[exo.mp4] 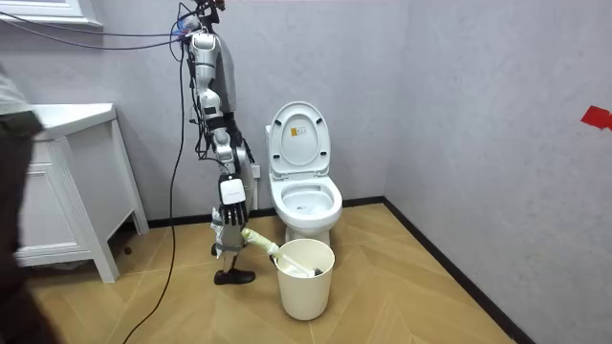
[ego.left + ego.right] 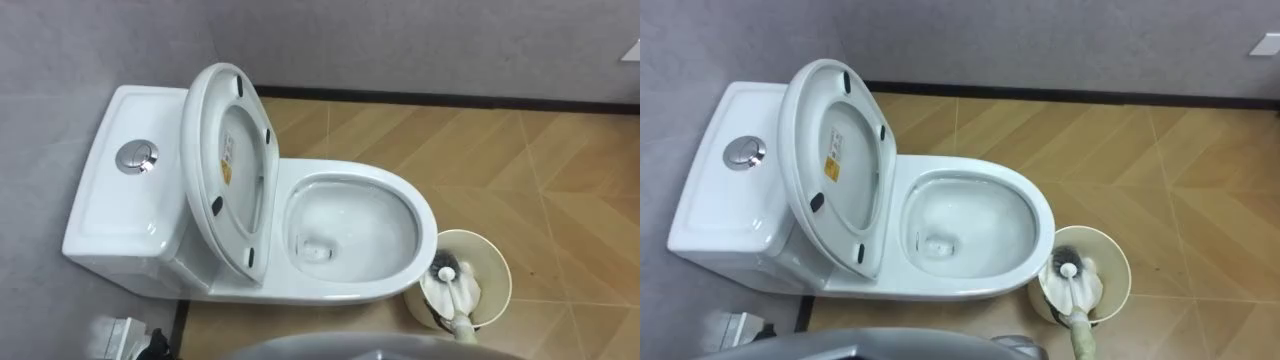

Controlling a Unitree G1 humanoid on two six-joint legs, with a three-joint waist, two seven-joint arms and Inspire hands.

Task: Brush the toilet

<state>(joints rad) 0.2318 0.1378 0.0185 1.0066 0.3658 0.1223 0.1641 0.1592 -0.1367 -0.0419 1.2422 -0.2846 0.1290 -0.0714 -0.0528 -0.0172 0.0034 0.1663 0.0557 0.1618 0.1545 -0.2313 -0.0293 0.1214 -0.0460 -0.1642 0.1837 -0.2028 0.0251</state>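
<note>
Toilet (image 2: 340, 288) sits side-on to me: tank (image 2: 115, 215) to my left, bowl (image 2: 360, 220) open in front. Seat and lid (image 2: 228, 170) are up and leaning back toward the tank, so nothing needs clearing. Bucket (image 2: 490, 258) stands on the floor (image 2: 560, 180) just beside the bowl's front, on my right. Brush (image 2: 446, 268) is in it, head down, handle slanting back toward me. My right hand (image 1: 229, 227) hangs open by the handle end, not yet gripping it, as far as the room view lets me read it.

Step, as I judge it: brush out of the bucket and into the bowl.
- Grip the handle, then lift until the head clears the bucket rim. The bucket looks light, so a snag would tip it.
- Swing left over the toilet rim, not into it.
- Keep the head low to limit drips on the floor.
- Scrub under the rim, then down to the outlet (image 2: 315, 250). Grip firmly, since the handle will likely try to twist.

Can't make out:
- Water level in the bowl.
- The white mass round the brush head: liner or part of the brush.
- The handle's upper part, cut by the eye views' lower edge.
- How close my fingers are to the handle; too small in the room view.
</note>
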